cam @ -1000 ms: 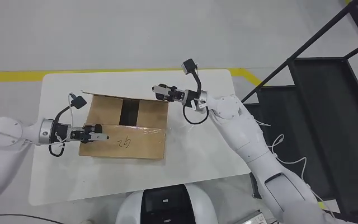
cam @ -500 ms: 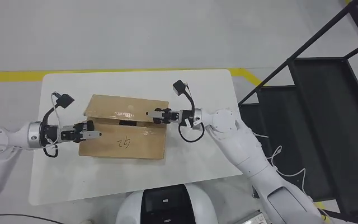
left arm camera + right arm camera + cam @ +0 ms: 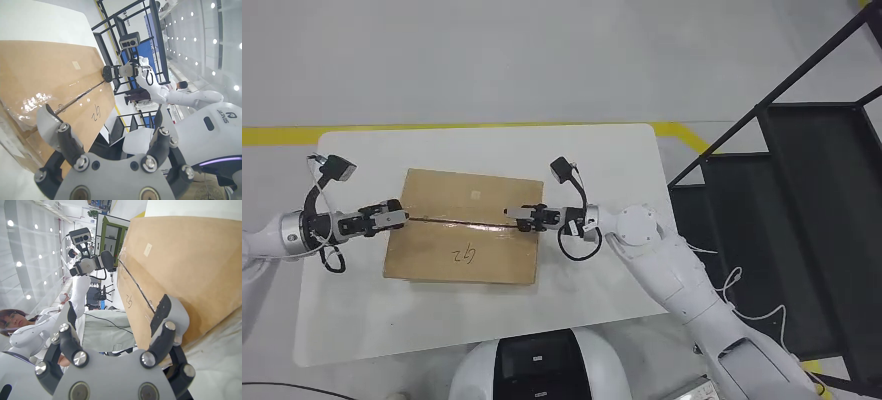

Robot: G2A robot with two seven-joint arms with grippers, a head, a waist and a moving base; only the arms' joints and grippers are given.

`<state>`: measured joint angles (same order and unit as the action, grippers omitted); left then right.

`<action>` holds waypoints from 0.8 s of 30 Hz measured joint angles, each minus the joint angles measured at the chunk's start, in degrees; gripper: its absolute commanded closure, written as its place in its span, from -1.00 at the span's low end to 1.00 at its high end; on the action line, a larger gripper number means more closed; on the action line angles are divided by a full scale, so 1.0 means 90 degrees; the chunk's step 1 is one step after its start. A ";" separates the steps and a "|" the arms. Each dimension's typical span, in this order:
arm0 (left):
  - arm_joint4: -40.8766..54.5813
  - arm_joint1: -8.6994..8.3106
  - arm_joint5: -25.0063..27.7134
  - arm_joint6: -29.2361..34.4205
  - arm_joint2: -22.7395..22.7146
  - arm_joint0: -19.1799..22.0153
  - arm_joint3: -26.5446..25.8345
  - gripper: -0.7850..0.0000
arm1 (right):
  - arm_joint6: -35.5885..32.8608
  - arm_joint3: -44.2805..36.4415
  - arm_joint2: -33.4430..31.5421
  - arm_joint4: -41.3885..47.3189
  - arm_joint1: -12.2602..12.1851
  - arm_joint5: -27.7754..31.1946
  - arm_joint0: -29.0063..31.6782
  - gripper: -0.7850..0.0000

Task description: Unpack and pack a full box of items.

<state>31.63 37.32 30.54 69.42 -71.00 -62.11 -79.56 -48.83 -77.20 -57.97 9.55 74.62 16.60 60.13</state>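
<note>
**Desk:** What do we see, starting from the left?

**Operator:** From my console, the left gripper (image 3: 392, 214) sits at the left edge of the cardboard box (image 3: 464, 226), level with the seam (image 3: 452, 217) where the two top flaps meet. Its fingers are spread wide and hold nothing. In my left wrist view, one finger (image 3: 47, 117) lies over the box top right beside the seam. The other hangs in the air off the box's near side.

**Desk:** And the box itself?

**Operator:** It stands in the middle of the white table (image 3: 602, 160). Both flaps are folded down flat and meet along that seam (clear tape (image 3: 36, 98) glints at its left end). A small pale label (image 3: 474, 195) sits on the far flap, and a handwritten mark (image 3: 463, 254) on the near one.

**Desk:** The right side?

**Operator:** The right gripper (image 3: 513, 212) is over the box top, near the right end of the seam. It too is released, with its fingers apart and nothing between them. My right wrist view puts one finger (image 3: 170, 317) just beside the seam, though I cannot tell from here whether it presses on the cardboard. The other finger is off the box's near edge. Right of the table stand black metal shelves (image 3: 802, 150), and a yellow floor line (image 3: 282, 133) runs behind the table.
</note>
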 measured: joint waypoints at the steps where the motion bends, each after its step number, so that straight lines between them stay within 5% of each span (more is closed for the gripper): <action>1: -0.0014 0.0020 -0.0024 0.0013 0.0054 0.0043 0.0081 -1.00 | 0.0016 0.0000 -0.0001 -0.0003 -0.0001 0.0009 0.0000 -1.00; 18: -0.0416 0.0369 -0.0223 -0.0031 0.0764 0.0813 0.0885 -1.00 | 0.0637 -0.0927 -0.1082 -0.0165 -0.0261 0.0349 0.0814 -1.00; 24: -0.0404 0.0370 -0.0210 -0.0025 0.0766 0.0814 0.0881 -1.00 | -0.0298 -0.1381 -0.1954 -0.1047 -0.0570 0.0105 0.1465 -1.00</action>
<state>28.00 40.65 28.65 69.20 -64.10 -54.79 -71.64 -51.51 -89.63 -75.56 0.12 69.48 17.55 73.31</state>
